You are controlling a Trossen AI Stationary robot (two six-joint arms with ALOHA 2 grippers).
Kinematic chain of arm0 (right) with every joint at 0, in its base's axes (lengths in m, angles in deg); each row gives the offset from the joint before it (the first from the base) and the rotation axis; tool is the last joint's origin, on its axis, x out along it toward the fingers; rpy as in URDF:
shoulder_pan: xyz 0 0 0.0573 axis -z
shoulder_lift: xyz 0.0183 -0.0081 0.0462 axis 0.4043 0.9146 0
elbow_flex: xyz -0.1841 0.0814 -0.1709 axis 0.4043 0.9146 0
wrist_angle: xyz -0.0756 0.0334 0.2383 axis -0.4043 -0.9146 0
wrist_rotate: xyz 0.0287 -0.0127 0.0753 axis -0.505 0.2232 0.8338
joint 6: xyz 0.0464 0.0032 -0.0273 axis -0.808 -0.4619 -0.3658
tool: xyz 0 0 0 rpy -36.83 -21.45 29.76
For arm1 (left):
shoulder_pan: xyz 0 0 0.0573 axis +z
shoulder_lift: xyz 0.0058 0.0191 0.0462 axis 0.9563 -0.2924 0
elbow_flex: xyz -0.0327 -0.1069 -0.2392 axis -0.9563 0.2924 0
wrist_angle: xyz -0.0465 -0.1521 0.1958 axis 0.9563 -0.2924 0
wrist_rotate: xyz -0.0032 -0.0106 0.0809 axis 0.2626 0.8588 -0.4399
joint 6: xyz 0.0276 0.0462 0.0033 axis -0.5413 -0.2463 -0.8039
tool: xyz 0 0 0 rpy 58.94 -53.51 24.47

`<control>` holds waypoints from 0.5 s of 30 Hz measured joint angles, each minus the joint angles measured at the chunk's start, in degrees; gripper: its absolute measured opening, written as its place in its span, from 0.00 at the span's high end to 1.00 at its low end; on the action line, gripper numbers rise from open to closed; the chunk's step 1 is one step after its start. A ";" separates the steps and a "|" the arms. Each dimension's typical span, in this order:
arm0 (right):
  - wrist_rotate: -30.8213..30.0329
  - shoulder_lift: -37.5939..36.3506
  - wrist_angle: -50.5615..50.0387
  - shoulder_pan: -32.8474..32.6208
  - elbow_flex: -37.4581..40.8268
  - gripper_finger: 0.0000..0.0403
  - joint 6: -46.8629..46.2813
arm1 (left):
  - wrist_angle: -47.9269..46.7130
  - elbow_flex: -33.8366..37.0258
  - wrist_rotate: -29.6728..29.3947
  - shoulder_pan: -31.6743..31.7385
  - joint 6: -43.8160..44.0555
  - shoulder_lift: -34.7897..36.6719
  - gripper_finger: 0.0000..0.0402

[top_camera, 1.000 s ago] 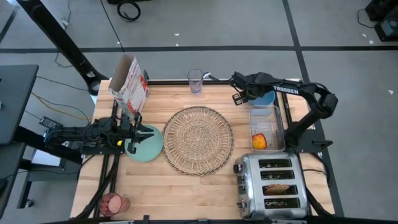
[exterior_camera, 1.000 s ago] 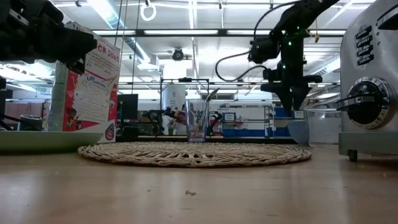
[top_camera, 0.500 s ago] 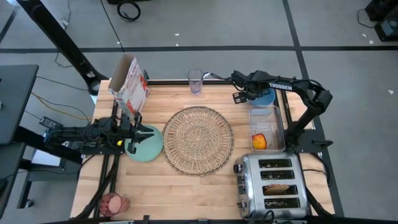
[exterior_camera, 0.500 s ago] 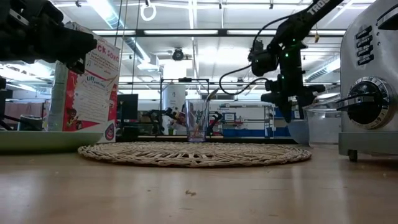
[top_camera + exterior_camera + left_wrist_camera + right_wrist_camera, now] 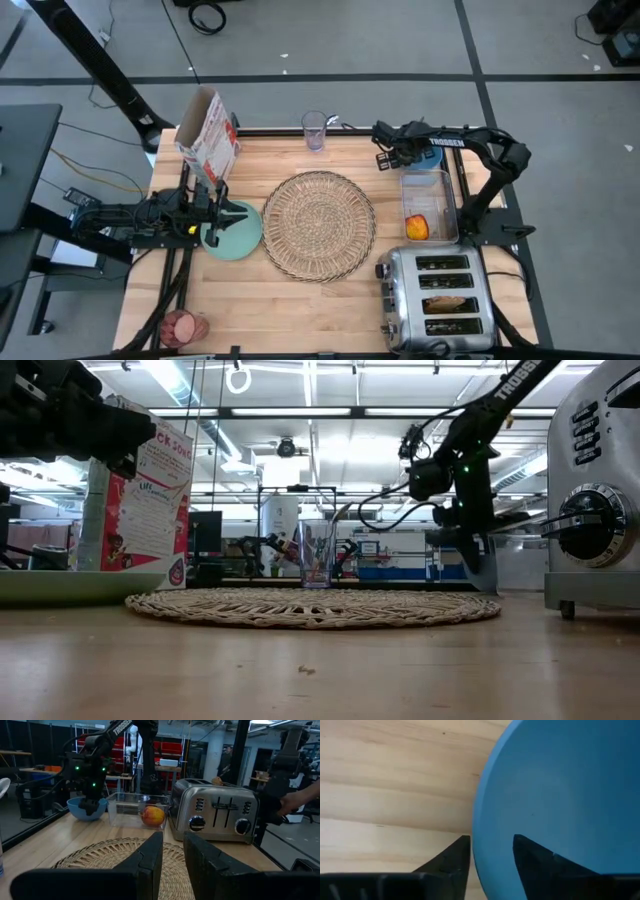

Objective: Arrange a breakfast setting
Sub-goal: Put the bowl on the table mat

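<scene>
Fingers [image 5: 455, 855] of the right gripper [image 5: 487, 852] are straddling the rim of the small blue bowl [image 5: 560, 795], one outside the wall and one inside, with a narrow gap between them. Can't honestly tell if they're pinching the rim yet or just sitting around it. That bowl [image 5: 428, 155] sits at the far right of the table [image 5: 250, 310], right behind the clear plastic bin [image 5: 440, 185] holding the red-yellow apple [image 5: 417, 227].

Left gripper [image 5: 232, 213] is parked over the mint-green plate [image 5: 238, 240] on the left side, fingers [image 5: 150, 857] slightly apart with nothing between them.

The round woven wicker placemat [image 5: 320, 223] lies in the middle of the table with nothing on it. A toaster [image 5: 437, 293] stands at the near right with a toast slice [image 5: 450, 303] down in one slot. The glass of pink drink [image 5: 182, 326] is at the near left corner, well apart from everything. At the far edge there's a glass [image 5: 314, 131] with a spoon in it and a cereal box [image 5: 207, 137].
</scene>
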 joint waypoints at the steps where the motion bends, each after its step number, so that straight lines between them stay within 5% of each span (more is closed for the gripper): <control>1: 0.02 0.00 0.06 -0.02 0.24 0.65 0.01 | 0.00 0.00 -0.02 0.01 0.00 0.00 0.79; 12: -0.78 -0.75 0.14 -0.58 0.50 0.96 2.35 | 0.00 0.00 0.00 -0.01 0.00 0.01 0.79; 15: -2.82 -2.76 -0.37 -1.33 0.44 0.97 3.99 | 0.00 0.00 -0.02 -0.01 0.00 0.01 0.79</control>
